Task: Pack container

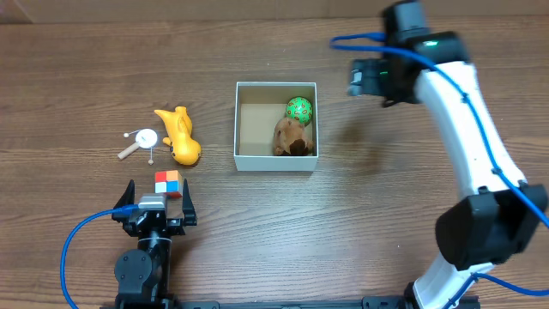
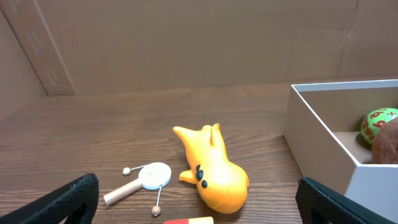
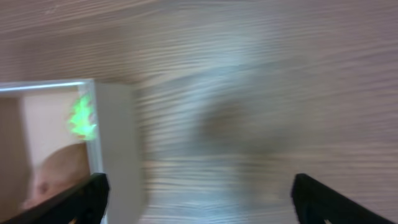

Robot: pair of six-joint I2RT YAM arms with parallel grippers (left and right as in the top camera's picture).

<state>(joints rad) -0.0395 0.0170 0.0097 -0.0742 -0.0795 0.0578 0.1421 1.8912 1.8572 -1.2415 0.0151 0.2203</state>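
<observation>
Right claw [image 3: 200,199] spread (wide) just beside container [image 3: 115,143] outer wall.

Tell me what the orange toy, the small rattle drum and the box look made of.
Orange toy: smooth moulded plastic or rubber, slight sheen.
Rattle drum: bare pale wood handle, white face, material unclear.
Box: thin matte white card walls, brown cardboard floor.

Even soft light, faint shadows, right wrist view motion-blurred

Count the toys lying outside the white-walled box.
3: a yellow plastic animal left of the white-walled box, a small white drum with wooden handle beside it, a red-white-blue block nearer the front edge.
</observation>
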